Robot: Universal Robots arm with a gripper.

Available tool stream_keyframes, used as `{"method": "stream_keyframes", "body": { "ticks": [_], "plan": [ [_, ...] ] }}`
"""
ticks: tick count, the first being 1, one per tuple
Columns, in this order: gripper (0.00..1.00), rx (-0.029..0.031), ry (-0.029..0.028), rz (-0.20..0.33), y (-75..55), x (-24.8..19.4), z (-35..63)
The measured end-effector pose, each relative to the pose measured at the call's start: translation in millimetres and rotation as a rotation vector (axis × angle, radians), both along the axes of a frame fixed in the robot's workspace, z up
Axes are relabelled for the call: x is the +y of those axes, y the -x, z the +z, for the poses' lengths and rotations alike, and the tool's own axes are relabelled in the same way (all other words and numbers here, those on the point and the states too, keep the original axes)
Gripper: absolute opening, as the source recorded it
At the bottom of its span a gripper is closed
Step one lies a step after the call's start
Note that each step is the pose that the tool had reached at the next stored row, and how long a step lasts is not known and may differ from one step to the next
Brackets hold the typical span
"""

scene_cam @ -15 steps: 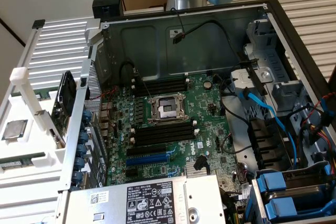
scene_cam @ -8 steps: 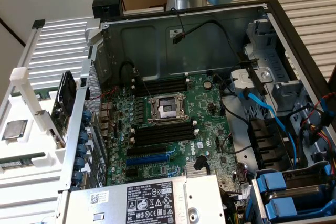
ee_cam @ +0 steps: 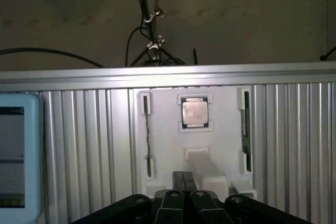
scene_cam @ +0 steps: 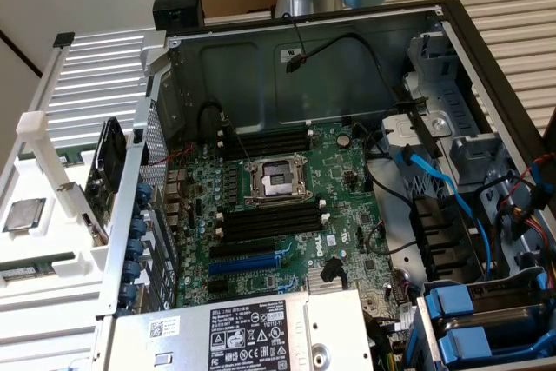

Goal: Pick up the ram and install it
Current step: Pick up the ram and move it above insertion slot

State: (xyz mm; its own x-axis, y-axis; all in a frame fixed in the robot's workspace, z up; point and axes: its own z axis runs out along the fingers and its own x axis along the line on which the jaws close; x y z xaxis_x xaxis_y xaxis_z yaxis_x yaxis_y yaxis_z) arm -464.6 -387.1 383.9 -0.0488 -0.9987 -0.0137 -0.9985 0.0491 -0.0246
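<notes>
**A:** While those jaws hang pressed tight together with nothing in them, just off one end of the white holder (ee_cam: 163, 129), tell us where this job stands!

**B:** Right at the start, I'd say. The ram (ee_cam: 245, 129) has not been lifted. It sits in a groove along one side of the holder, and the processor chip (ee_cam: 194, 113) is in the holder's middle, a little apart from it.

**A:** And the target?

**B:** Over in the exterior view, well apart from the holder, the motherboard (scene_cam: 347, 206) lies in the open case. Its long black memory slots (scene_cam: 265, 223) all look empty to me. So nothing is picked and nothing is seated, and the whole task is left to do.

**A:** How does the stick lie?

**B:** It seems to stand on its thin edge rather than flat. Its long axis runs down the holder's side, in line with the ribs of the bench (ee_cam: 89, 150). One end points toward the holder end nearest the jaws, and the other points toward the holder's far end.

**A:** Are the jaws over it?

**B:** No, they're lined up nearer the holder's centre line than the ram's groove, and they touch nothing.
</notes>
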Motion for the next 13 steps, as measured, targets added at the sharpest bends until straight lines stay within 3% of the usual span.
{"method": "stream_keyframes", "body": {
  "ticks": [6, 10, 13],
  "plan": [
    [0.11, 0.0001, 0.0000, 0.002, 0.4, -2.2, -3.0],
    [0.11, 0.0001, 0.0000, 0.003, 0.4, -6.8, -6.5],
    [0.11, 0.0057, -0.0002, 0.003, -4.7, -19.3, -13.2]
  ]
}}
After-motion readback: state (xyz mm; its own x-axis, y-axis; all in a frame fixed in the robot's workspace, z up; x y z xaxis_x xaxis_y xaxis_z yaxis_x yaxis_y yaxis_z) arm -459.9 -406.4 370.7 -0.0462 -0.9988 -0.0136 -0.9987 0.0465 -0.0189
